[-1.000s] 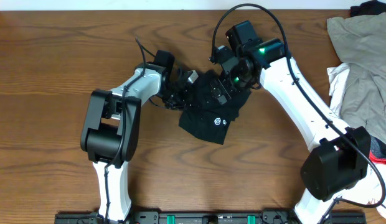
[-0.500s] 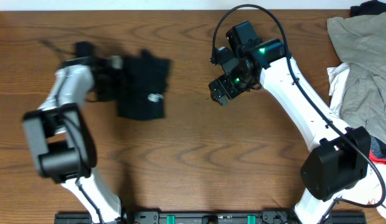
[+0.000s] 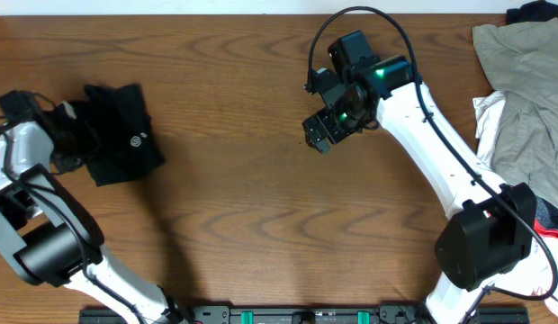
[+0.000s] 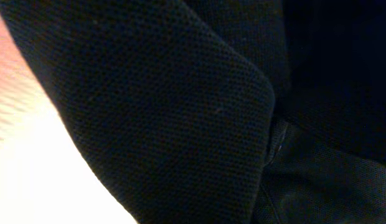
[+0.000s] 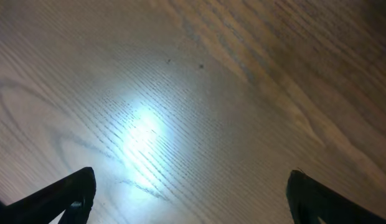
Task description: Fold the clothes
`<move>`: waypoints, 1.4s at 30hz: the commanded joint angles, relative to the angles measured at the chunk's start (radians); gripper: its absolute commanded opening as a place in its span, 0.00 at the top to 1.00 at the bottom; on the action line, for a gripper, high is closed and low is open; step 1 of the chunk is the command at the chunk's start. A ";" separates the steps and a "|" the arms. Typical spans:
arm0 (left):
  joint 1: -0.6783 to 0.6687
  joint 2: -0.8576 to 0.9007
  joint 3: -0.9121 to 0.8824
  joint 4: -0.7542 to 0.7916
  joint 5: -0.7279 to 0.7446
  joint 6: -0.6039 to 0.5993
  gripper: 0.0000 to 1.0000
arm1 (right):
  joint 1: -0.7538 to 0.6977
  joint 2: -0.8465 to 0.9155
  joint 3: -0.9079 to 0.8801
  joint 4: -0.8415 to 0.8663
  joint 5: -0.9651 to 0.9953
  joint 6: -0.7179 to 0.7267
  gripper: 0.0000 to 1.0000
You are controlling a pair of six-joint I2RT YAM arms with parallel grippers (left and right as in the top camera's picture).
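On the overhead view, the brown wood-grain bench carries the matte black soft-fabric garment at far left, bunched compact, white logo upward. The left claw sits at its left edge. A crumpled beige-khaki cloth lies far right, cut by the frame. The right claw hangs over bare wood.

Left wrist view: black knit weave fills the frame, fingers hidden, so I cannot tell its grip.

Right wrist view: fingertips spread wide over glare-lit wood.
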 commanded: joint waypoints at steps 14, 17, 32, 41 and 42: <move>0.016 -0.142 0.137 -0.097 -0.144 -0.194 0.03 | -0.022 -0.001 0.006 -0.016 0.000 -0.015 0.03; 0.016 -0.220 0.138 -0.079 0.060 -0.185 0.02 | -0.026 -0.001 0.006 -0.016 -0.001 -0.015 0.02; -0.031 -0.114 -0.004 0.080 0.473 -0.112 0.94 | -0.035 -0.001 0.006 -0.041 -0.001 -0.002 0.02; -0.071 0.109 -0.005 0.100 0.473 -0.094 0.94 | -0.034 -0.001 0.006 -0.045 -0.001 0.000 0.02; -0.077 0.129 -0.005 0.102 0.473 -0.094 0.94 | -0.034 -0.001 0.006 -0.045 -0.001 0.000 0.02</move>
